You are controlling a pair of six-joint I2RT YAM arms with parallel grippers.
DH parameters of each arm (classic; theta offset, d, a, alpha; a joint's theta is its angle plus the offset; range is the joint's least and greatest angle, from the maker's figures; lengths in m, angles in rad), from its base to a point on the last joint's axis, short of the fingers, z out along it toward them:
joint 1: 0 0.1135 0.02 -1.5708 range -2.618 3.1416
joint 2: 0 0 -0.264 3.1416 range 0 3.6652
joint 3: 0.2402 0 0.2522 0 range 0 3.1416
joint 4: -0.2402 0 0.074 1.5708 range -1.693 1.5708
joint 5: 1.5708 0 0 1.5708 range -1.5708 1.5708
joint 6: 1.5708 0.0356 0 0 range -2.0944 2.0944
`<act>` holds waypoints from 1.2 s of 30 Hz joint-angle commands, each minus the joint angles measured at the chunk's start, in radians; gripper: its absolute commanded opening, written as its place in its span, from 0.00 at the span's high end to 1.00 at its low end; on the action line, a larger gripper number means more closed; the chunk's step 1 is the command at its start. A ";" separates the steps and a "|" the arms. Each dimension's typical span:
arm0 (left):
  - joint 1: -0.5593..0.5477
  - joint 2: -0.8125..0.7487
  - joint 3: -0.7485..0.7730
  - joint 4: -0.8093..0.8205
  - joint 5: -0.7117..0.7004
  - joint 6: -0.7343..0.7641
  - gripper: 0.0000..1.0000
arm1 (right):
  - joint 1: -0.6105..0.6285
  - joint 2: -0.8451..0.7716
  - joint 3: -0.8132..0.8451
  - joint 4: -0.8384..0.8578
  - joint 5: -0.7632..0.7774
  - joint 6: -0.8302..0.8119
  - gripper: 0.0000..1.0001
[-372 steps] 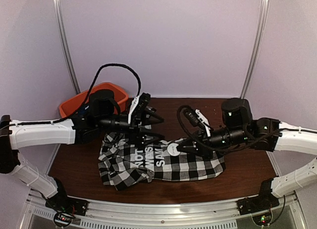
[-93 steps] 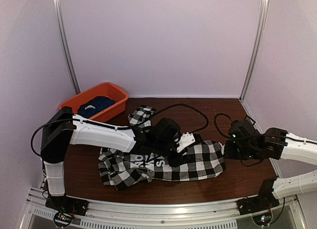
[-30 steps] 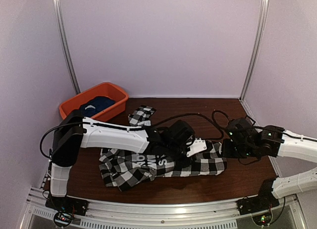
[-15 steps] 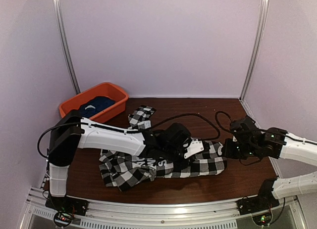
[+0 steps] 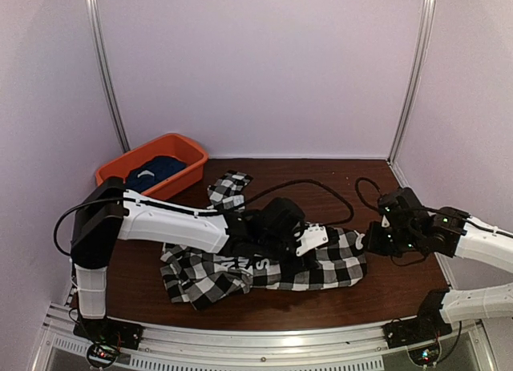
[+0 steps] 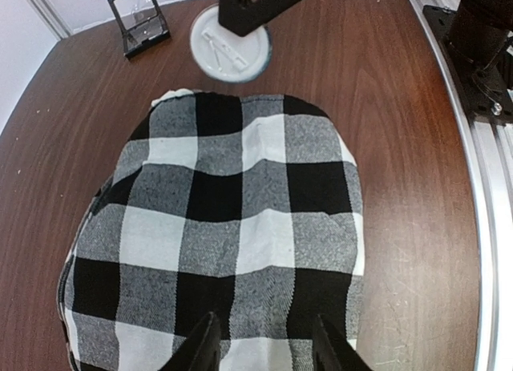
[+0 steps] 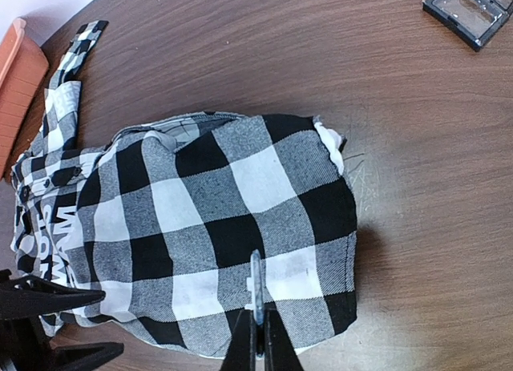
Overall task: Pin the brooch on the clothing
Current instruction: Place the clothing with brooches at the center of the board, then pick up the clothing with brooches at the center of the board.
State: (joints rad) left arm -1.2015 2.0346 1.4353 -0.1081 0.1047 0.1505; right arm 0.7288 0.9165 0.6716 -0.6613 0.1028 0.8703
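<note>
imo the right fingers [image 7: 240, 351], pinching the round white brooch [image 6: 228, 54] by the edge of the black-and-white checked shirt [image 6: 240, 227], should press it on slow while the spread left fingers [image 6: 207, 351] hold cloth flat.

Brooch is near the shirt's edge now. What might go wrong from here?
1. The left gripper stands open above the shirt, so the fabric lies loose; pressing the brooch in may bunch or drag it.
2. The right gripper pinches the brooch by its rim only; it may twist or slip under pressure.
</note>
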 commanded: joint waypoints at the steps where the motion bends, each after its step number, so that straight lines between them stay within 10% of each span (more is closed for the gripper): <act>1: -0.001 -0.033 -0.001 0.048 0.067 0.020 0.49 | -0.021 -0.011 -0.011 -0.006 -0.017 -0.005 1.00; 23: 0.001 0.188 0.248 -0.208 0.075 0.050 0.35 | -0.055 -0.020 -0.011 -0.026 -0.027 -0.001 1.00; 36: 0.016 0.229 0.279 -0.223 0.070 0.026 0.50 | -0.054 0.005 -0.037 0.014 -0.061 0.006 1.00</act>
State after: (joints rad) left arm -1.1919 2.2379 1.6802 -0.3172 0.1757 0.1905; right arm 0.6777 0.9134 0.6510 -0.6575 0.0444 0.8711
